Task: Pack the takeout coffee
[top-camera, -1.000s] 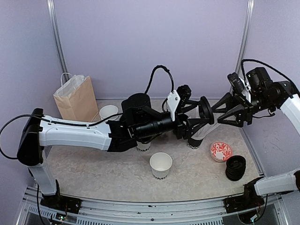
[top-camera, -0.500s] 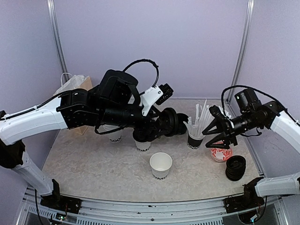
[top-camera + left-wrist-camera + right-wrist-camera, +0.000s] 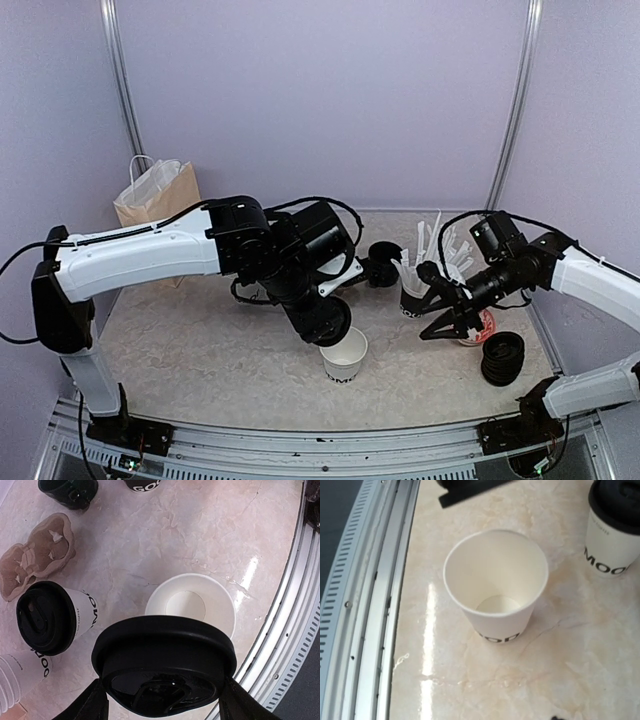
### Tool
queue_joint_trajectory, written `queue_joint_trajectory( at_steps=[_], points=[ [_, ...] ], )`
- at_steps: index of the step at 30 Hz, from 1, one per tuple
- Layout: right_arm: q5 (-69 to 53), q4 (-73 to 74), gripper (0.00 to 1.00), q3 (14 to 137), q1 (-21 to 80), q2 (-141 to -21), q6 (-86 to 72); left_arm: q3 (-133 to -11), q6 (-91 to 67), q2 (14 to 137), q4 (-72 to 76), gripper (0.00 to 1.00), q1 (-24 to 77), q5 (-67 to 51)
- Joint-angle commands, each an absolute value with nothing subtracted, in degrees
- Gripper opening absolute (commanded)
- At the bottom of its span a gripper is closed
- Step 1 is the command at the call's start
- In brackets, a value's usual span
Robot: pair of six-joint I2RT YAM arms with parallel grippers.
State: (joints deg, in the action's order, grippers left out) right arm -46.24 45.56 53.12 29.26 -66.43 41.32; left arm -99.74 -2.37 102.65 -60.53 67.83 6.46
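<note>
Entry: left gripper (image 3: 165,702) is clamping a black plastic lid (image 3: 162,665) by its rim, holding it tilted. The open white paper cup (image 3: 190,605) is standing upright on the table (image 3: 165,540), axis vertical, its mouth lying just below the lid and only partly beneath it, off-centre. The right gripper (image 3: 440,305) is hovering to the cup's right, jaws spread and empty. The left arm is nearer, so capping is judged to be its job.

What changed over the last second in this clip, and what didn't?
The left claw, gripping the black lid, swung from the right of the table back and down over the open cup. The right claw, open and empty, dropped leftward toward that cup. The open cup, lid stack and paper bag stayed put.
</note>
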Motion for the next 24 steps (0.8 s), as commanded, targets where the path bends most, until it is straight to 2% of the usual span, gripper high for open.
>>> queue_joint_trajectory(
  at_steps=[1,24],
  points=[
    [-47.12,42.59,0.59,50.35,29.97,-65.10,41.74,-105.11,-1.95,106.04,-64.73,0.62,67.50,6.96],
    [-47.54,40.65,0.61,46.41,29.97,-63.45,42.14,-108.71,-2.07,112.85,-65.49,0.62,66.74,2.30]
  ],
)
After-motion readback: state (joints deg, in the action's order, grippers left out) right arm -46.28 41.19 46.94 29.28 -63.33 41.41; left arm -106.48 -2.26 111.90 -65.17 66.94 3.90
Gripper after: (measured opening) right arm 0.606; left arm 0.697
